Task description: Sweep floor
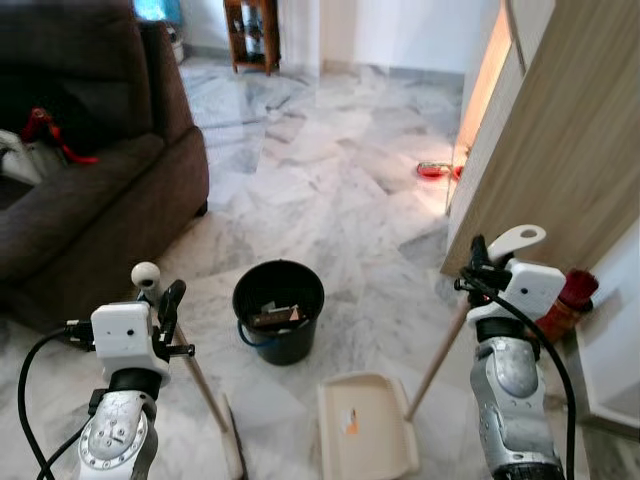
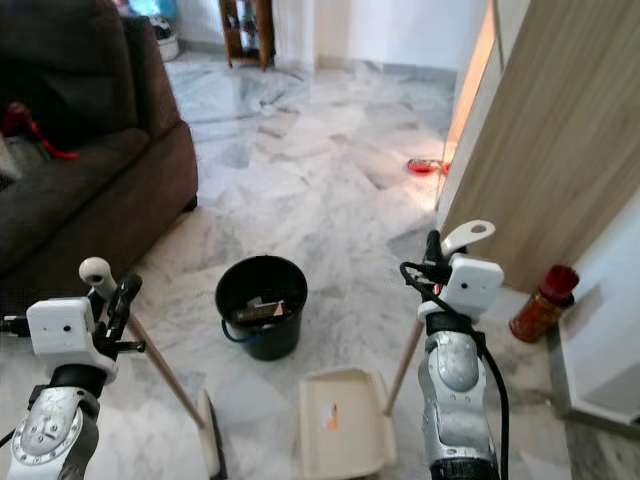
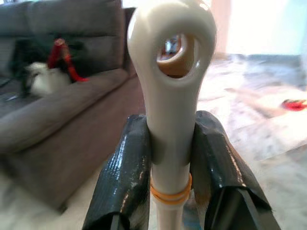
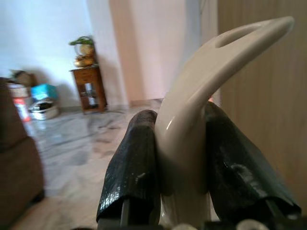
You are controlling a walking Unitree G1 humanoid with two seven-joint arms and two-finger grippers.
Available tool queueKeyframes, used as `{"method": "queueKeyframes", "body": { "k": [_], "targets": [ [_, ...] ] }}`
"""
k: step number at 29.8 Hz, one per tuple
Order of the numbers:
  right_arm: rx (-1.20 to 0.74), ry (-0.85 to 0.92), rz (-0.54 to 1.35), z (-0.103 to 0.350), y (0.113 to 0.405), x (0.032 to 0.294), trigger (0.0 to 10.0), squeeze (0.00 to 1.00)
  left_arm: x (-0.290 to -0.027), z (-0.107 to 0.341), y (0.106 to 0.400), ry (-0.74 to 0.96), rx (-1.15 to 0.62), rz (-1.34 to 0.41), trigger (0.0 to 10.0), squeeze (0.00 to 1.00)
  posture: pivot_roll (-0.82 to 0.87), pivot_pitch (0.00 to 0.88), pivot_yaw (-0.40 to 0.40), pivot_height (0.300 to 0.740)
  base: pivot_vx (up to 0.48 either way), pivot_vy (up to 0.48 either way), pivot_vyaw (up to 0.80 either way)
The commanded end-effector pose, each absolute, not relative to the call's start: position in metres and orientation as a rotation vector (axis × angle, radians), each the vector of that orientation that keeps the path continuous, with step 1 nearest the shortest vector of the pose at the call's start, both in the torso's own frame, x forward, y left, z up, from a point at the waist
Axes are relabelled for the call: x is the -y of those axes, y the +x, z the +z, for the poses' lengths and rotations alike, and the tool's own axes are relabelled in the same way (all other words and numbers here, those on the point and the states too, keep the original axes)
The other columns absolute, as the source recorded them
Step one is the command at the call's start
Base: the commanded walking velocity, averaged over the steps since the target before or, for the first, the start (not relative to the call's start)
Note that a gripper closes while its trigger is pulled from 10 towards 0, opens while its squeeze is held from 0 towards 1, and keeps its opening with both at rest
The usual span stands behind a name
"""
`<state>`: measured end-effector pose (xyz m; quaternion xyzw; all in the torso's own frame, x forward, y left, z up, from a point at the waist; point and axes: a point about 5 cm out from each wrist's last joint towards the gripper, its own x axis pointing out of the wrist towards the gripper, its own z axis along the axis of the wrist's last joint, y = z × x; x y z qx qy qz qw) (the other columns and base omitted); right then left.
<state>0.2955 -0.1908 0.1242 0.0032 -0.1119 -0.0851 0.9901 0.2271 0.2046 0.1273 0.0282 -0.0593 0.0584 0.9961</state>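
My left gripper (image 1: pixel 168 303) is shut on the cream handle top of a broom (image 1: pixel 146 275); its wooden stick slants down to the brush head (image 1: pixel 232 445) on the marble floor. In the left wrist view the handle (image 3: pixel 170 96) sits clamped between both black fingers (image 3: pixel 122 177). My right gripper (image 1: pixel 478 262) is shut on the curved cream handle of the dustpan (image 1: pixel 516 239). Its stick runs down to the cream pan (image 1: pixel 362 425), which lies flat on the floor with a small orange scrap inside. The right wrist view has that handle (image 4: pixel 201 105) squeezed between the fingers (image 4: pixel 134 167).
A black bucket (image 1: pixel 278 310) holding some debris stands between the two sticks. A dark brown sofa (image 1: pixel 90 190) is at the left, a wooden door (image 1: pixel 560 130) at the right with a red-capped bottle (image 1: pixel 566 300) by it. A red item (image 1: pixel 432 170) lies farther off.
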Motion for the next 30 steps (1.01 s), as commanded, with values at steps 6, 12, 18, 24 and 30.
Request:
{"method": "queueKeyframes", "body": {
  "k": [6, 12, 18, 24, 30],
  "targets": [
    [0.262, 0.052, -0.179, 0.132, 0.296, 0.188, 10.0, 0.0, -0.209, 0.135, 0.231, 0.08, 0.151, 0.114, 10.0, 0.0, 0.0, 0.046, 0.051, 0.74, 0.0, 0.0, -0.26],
    [0.262, 0.046, -0.174, 0.132, 0.296, 0.188, 10.0, 0.0, -0.208, 0.137, 0.234, 0.085, 0.156, 0.115, 10.0, 0.0, 0.01, 0.065, 0.045, 0.74, 0.0, 0.0, -0.79],
    [0.262, 0.047, -0.172, 0.133, 0.297, 0.187, 10.0, 0.0, -0.21, 0.137, 0.235, 0.1, 0.152, 0.128, 10.0, 0.0, 0.02, 0.079, 0.042, 0.74, 0.0, 0.0, -0.79],
    [0.266, 0.035, -0.151, 0.134, 0.299, 0.181, 10.0, 0.0, -0.21, 0.136, 0.236, 0.125, 0.146, 0.132, 10.0, 0.0, 0.02, 0.091, 0.043, 0.74, 0.0, -0.32, -0.79],
    [0.268, 0.026, -0.143, 0.135, 0.301, 0.178, 10.0, 0.0, -0.213, 0.137, 0.239, 0.122, 0.148, 0.132, 10.0, 0.0, 0.01, 0.1, 0.044, 0.74, 0.0, -0.08, -0.79]
  ]
}}
